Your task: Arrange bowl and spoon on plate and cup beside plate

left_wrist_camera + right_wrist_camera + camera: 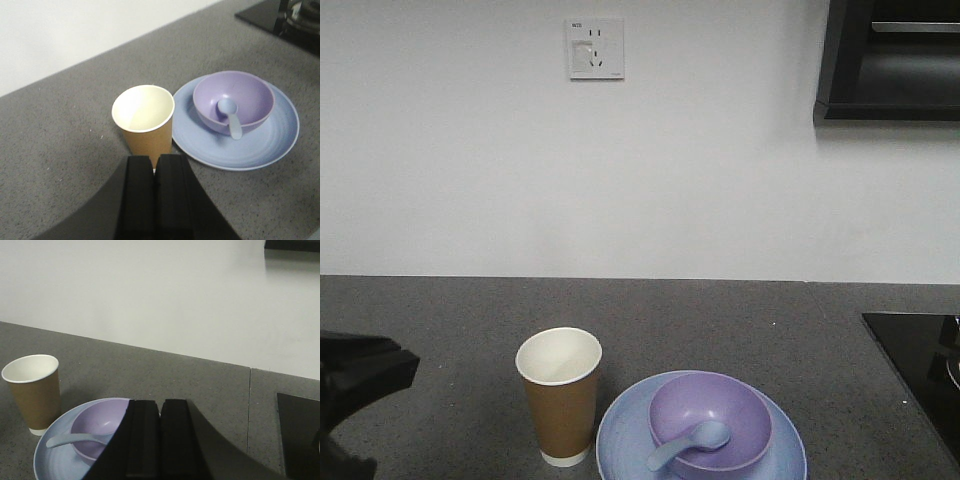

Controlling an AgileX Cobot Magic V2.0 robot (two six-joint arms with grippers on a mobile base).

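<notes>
Holding both our left gripper (154,162) and right gripper (160,407) clenched on nothing, we judge the layout complete: lavender matte bowl (710,420) with pale spoon (690,445) on the pale-blue plate (620,440), brown paper cup (143,122) upright just left, nearest our left jaws.

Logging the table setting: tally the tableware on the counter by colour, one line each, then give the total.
Brown: 1, the cup
Lavender-purple: 1, the bowl
Pale blue: 2, the plate and the spoon lying in the bowl
Total: 4
</notes>
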